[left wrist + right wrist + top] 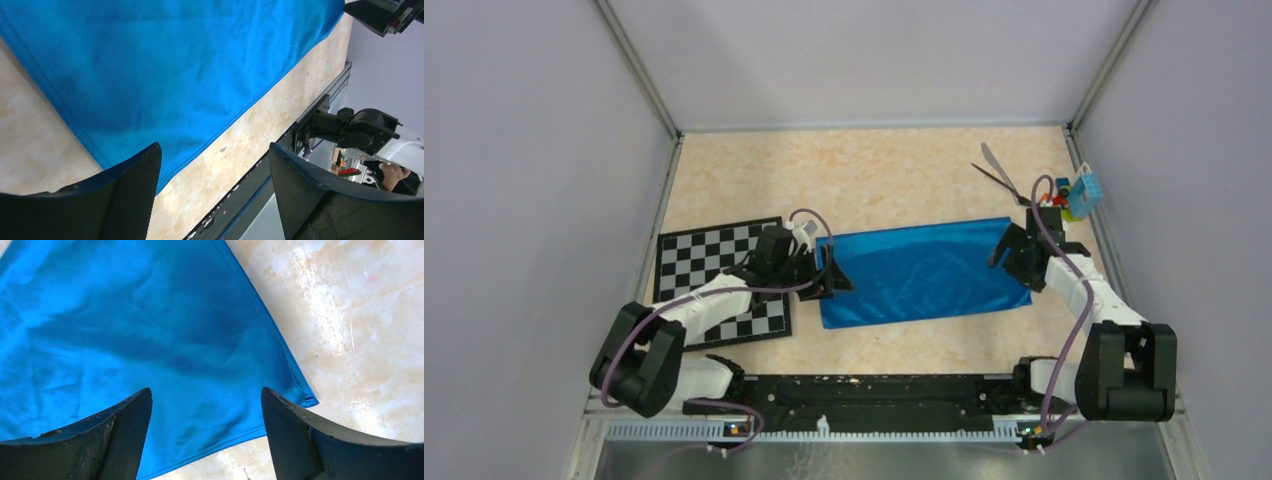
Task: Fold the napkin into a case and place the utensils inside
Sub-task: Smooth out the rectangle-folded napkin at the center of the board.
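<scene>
Beige marbled tabletop point(874, 170) fills the floor of a pale-walled enclosure, and the napkin point(921, 272) lies on it near the middle, slightly toward the near side. It is spread out flat as a wide blue rectangle with a few soft wrinkles, its long edges running left to right, and it is not shaped into a case.

At the cloth's left end sits the left gripper point(834, 275), released, its jaws set wide apart. From the left wrist camera, one black finger point(135, 190) overlaps the napkin's near left corner while the other sits over the table's front rail; whether it touches the cloth cannot be told. At the opposite end the right gripper point(1014, 255) is likewise spread and holding nothing. The right wrist camera shows its fingers point(295, 440) straddling the napkin's edge, with the cloth's corner just beside one of them.

Both utensils rest close to the napkin, by the far right corner: a silver knife point(991, 158) and a thin black piece point(997, 179), angled close together. Just beside them stands a cluster of colourful toy blocks point(1079, 195). Left of the napkin lies a chessboard point(714, 255), with the left arm reaching across it.
</scene>
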`<state>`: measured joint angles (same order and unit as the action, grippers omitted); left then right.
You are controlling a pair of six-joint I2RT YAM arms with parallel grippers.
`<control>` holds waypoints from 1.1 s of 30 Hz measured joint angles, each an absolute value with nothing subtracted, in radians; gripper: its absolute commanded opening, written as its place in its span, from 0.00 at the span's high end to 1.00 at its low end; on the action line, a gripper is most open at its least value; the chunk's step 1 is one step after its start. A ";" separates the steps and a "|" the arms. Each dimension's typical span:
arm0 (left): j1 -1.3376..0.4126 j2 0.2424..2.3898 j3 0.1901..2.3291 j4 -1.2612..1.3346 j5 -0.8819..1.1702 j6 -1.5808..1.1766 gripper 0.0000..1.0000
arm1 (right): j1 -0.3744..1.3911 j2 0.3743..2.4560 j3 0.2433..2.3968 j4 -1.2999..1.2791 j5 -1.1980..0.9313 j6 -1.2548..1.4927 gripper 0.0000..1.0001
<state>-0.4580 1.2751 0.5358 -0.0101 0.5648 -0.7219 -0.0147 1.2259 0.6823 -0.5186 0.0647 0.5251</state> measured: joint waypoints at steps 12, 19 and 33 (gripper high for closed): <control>-0.459 1.411 0.509 0.103 0.586 -0.757 0.03 | -0.081 1.291 0.630 -0.409 0.020 0.492 0.18; -0.456 1.427 0.640 0.079 0.559 -0.751 0.01 | -0.074 1.297 0.716 -0.379 -0.118 0.437 0.10; -0.358 1.791 0.837 0.331 0.561 -0.848 0.01 | -0.127 1.761 0.879 0.164 -0.649 0.561 0.13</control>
